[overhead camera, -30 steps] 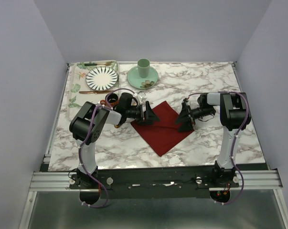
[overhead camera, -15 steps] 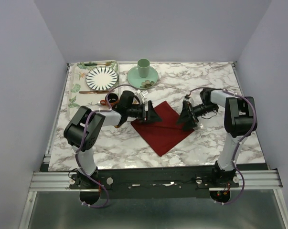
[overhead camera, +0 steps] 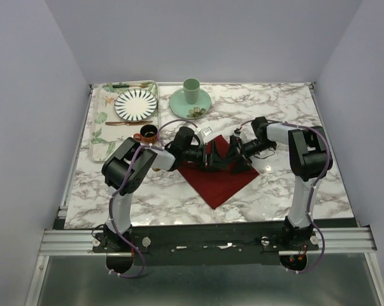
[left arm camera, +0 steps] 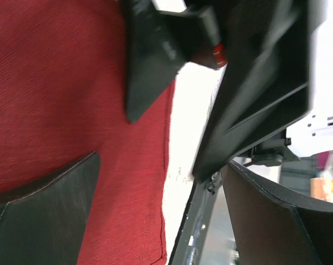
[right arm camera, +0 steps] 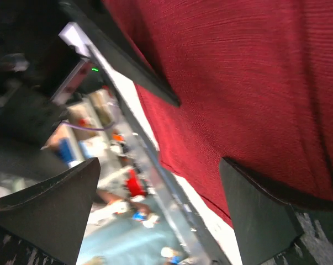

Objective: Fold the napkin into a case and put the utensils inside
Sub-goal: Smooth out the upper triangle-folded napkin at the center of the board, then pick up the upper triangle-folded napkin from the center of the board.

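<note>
Both arms reach inward from their bases, and their grippers meet nose to nose midway between them. The left arm (overhead camera: 123, 171) rises from its base, bends at the elbow and stretches its forearm to the right, roughly level. The left gripper (overhead camera: 212, 157) points right with its jaws spread wide, holding nothing. The right arm (overhead camera: 305, 156) stands upright, then folds its forearm leftward and down. The right gripper (overhead camera: 235, 157) points left, its jaws equally wide and empty. In the left wrist view the right gripper's fingers (left arm camera: 149, 66) loom just ahead of the left gripper's own fingers (left arm camera: 45, 215), nearly interleaved. Whether they touch cannot be told.
</note>
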Action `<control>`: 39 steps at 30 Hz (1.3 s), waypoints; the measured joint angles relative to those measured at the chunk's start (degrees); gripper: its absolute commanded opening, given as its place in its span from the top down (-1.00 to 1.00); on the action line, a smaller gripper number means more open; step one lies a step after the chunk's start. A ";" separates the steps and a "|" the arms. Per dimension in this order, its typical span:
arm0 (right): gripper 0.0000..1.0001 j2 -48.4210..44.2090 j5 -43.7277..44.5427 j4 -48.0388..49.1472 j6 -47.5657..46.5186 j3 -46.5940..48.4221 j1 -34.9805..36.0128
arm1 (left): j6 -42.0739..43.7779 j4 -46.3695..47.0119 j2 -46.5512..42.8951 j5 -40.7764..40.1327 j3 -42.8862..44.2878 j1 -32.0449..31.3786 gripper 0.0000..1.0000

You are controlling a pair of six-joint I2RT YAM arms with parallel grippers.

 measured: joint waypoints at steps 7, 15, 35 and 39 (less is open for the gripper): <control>-0.96 1.81 -0.26 0.92 4.15 -0.39 -2.54 | -0.96 1.86 1.81 1.40 -2.08 3.13 -0.97; -0.96 2.21 -0.35 0.02 3.93 -0.37 -2.91 | -0.02 3.04 -0.68 4.70 -6.84 9.64 -0.97; -0.61 -0.74 2.56 -8.28 -5.53 5.27 -1.70 | 30.51 -31.41 -14.10 -1.16 10.54 10.99 -0.58; -0.29 -5.53 7.54 -10.71 -7.32 5.64 -1.70 | 45.00 -42.60 -12.26 -7.32 19.98 10.23 0.44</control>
